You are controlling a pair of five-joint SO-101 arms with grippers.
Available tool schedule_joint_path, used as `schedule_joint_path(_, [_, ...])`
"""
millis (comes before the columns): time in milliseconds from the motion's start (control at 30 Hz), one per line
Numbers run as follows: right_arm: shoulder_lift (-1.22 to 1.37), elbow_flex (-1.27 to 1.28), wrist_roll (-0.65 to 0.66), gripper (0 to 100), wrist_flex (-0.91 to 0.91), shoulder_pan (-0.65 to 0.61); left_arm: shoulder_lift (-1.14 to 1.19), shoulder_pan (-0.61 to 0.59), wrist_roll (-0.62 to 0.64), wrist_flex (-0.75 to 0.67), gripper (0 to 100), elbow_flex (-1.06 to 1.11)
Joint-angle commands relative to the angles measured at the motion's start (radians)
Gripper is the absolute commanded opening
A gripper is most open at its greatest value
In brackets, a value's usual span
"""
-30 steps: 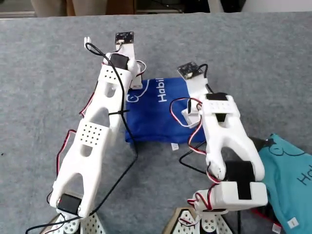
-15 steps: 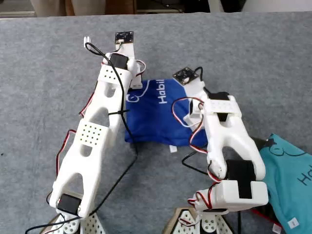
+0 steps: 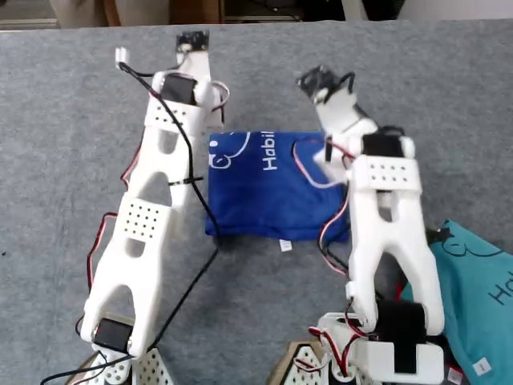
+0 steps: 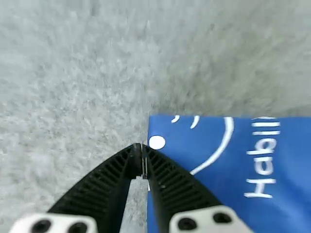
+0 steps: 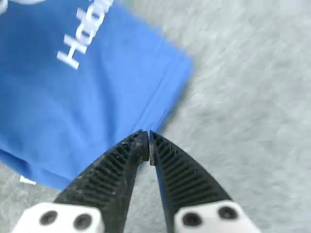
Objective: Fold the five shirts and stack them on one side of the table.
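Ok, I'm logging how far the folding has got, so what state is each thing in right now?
blue shirt: folded, lying flat on the table.
teal shirt: lying on the table, cut off by the high view's edge; can't tell whether it is folded.
left gripper: shut, empty, at the blue shirt's corner.
right gripper: shut, empty, at the blue shirt's edge.

A robotics lab or maker's workshop, it seems: a desk [image 3: 64,120] covered in grey felt carries a white printed left arm [image 3: 148,233] and right arm [image 3: 393,233] with bare wiring [image 3: 309,164].
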Motion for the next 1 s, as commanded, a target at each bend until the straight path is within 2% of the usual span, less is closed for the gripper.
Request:
schedule_joint_path(0, [0.028,-0.17,-0.003,3.1,0.025,0.008,-0.166,0.025,-0.011,0.015,2,0.034])
schedule_joint_path(233, [0.34,-0.47,-0.043,0.5,0.109,0.007,-0.532,0.11,-0.032,0.014,2,0.628])
schedule_joint_path(400, [0.559,-0.696,-0.081,0.5,0.184,0.004,-0.796,0.123,-0.032,-0.015,2,1.013])
schedule_joint_path(533, [0.716,-0.845,-0.107,0.5,0.221,-0.007,-0.951,0.121,-0.031,-0.133,2,1.292])
schedule_joint_path(667, [0.872,-0.981,-0.107,0.5,0.265,-0.027,-1.015,0.123,-0.011,-0.39,2,1.599])
schedule_joint_path(800, [1.006,-1.11,-0.107,0.5,0.315,-0.027,-1.015,0.147,0.048,-0.526,2,1.74])
schedule_joint_path(967, [1.115,-1.251,-0.107,0.5,0.37,-0.025,-1.015,0.221,0.083,-0.563,2,1.788])
